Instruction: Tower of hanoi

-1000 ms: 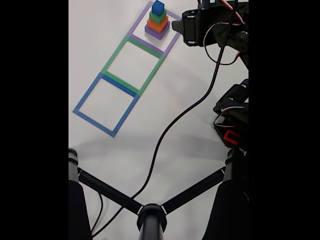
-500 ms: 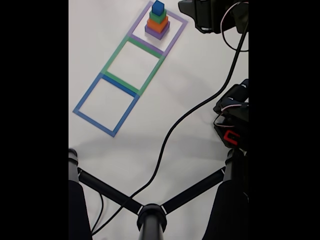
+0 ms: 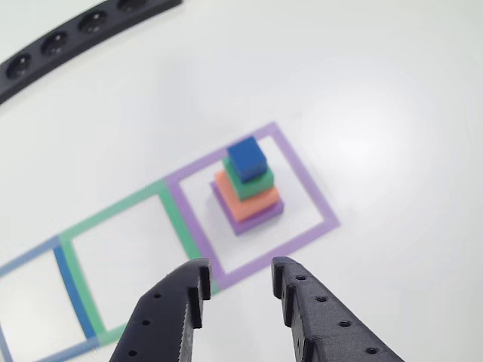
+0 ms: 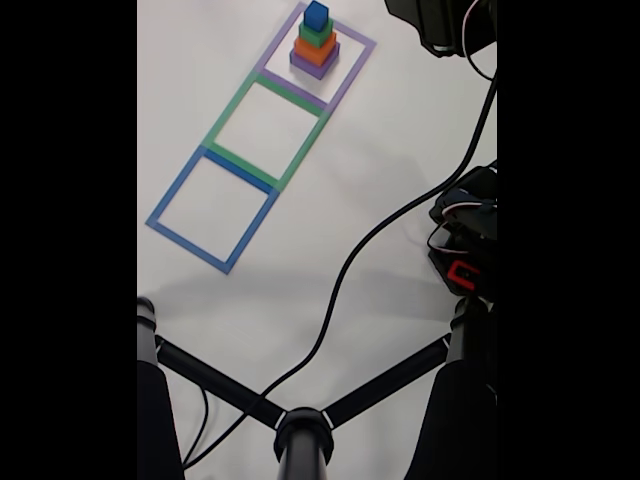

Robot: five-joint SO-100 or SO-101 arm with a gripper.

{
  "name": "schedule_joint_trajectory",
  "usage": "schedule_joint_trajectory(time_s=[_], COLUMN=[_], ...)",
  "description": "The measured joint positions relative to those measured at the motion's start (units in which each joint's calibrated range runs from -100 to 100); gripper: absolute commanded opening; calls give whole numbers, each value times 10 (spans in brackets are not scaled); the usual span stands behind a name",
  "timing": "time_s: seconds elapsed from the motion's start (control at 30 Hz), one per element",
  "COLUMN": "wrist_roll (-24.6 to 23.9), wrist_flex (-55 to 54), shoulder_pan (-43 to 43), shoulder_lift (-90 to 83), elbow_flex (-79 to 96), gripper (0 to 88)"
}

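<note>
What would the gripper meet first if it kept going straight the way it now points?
Probably the stacked blocks inside the purple square: the open gripper aims at them, likely reaching the purple bottom block first, though its height above the table is unclear.

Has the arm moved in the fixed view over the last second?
Yes. The arm has gone toward the top edge and slightly right, away from the purple square. The block stack hasn't shifted.

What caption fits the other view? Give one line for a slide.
Open gripper hovers short of a four-block stack, blue on top, inside the purple square.
</note>
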Motion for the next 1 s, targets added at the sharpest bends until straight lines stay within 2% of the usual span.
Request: schedule_joint_trajectory(time_s=[0.27, 0.33, 0.47, 0.6, 0.8, 1.0], wrist_roll=[65, 99, 124, 122, 128, 134], wrist_flex=[-181, -224, -289, -399, -624, -689], shoulder_pan=[7, 8, 10, 15, 23, 34], shoulder_lift=[-81, -95, -95, -68, -29, -12], elbow_flex=[260, 321, 375, 436, 555, 588], gripper=[85, 90, 135, 184, 263, 319])
